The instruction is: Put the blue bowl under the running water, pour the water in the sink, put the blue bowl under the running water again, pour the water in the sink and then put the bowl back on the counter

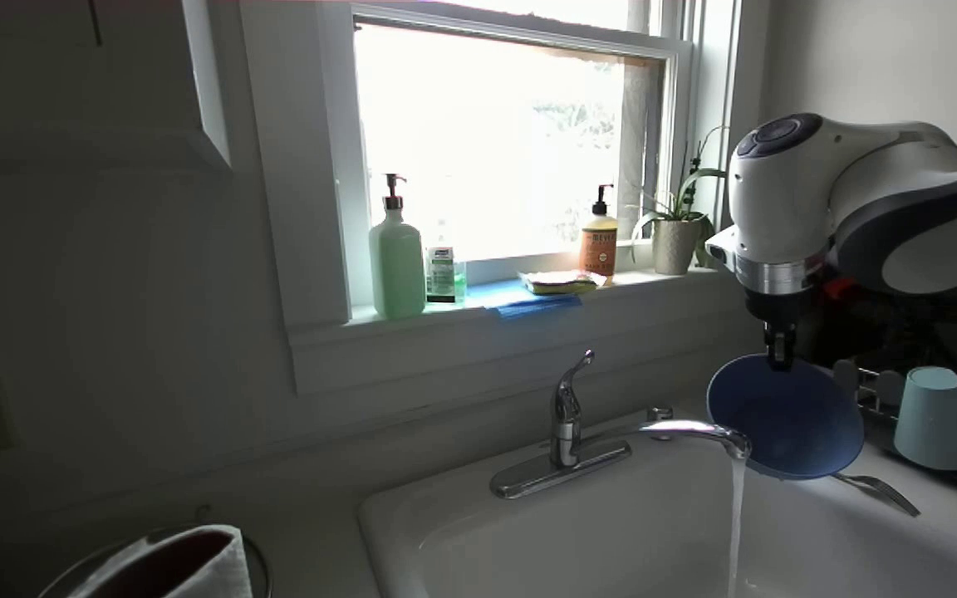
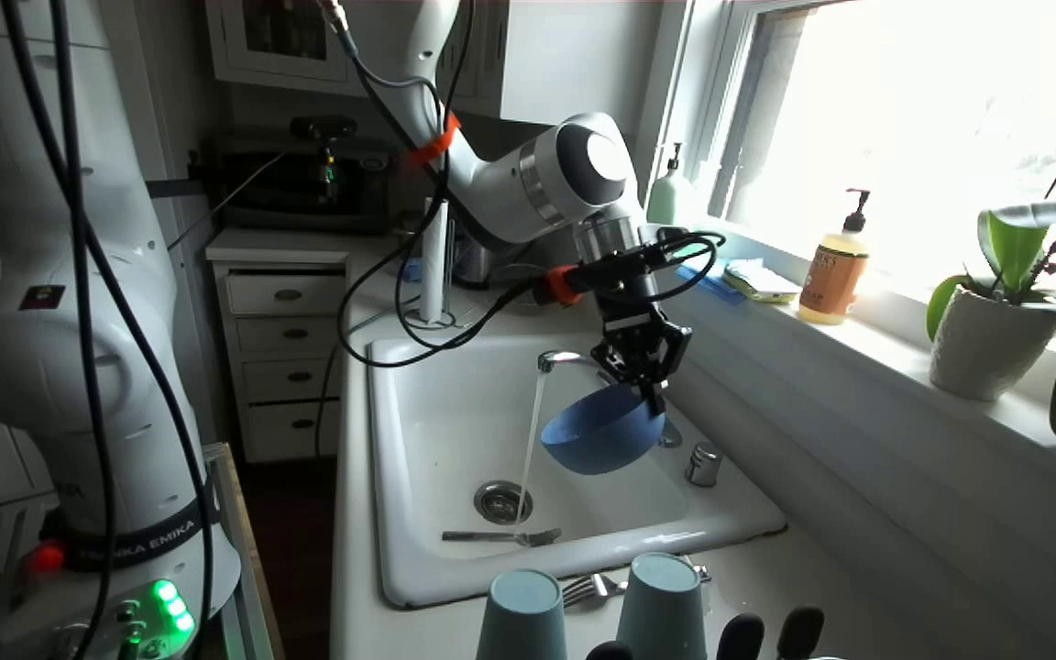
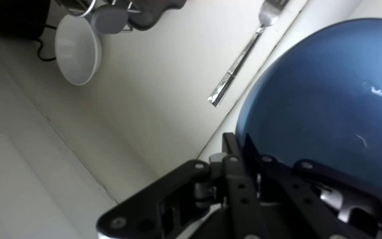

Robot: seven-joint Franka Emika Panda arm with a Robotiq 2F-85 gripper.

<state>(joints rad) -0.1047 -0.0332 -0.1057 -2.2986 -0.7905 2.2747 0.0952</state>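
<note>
The blue bowl (image 2: 597, 440) is held up over the sink (image 2: 436, 431), tipped so its open side is turned toward the faucet (image 1: 686, 428). Its rim is pinched at one side by the black gripper (image 3: 239, 141). The running water (image 2: 531, 440) is seen just beside the bowl and does not look caught by it. Which turn this is, and whether any water is inside, cannot be told. If the bowl is to be filled now, it should first be turned more level, then be slid slowly under the water, with the faucet not bumped. Only a little water should be let in, since a heavy bowl may be tugged loose. A fork (image 3: 237, 66) is seen on the counter (image 3: 164, 66) beside the sink.
</note>
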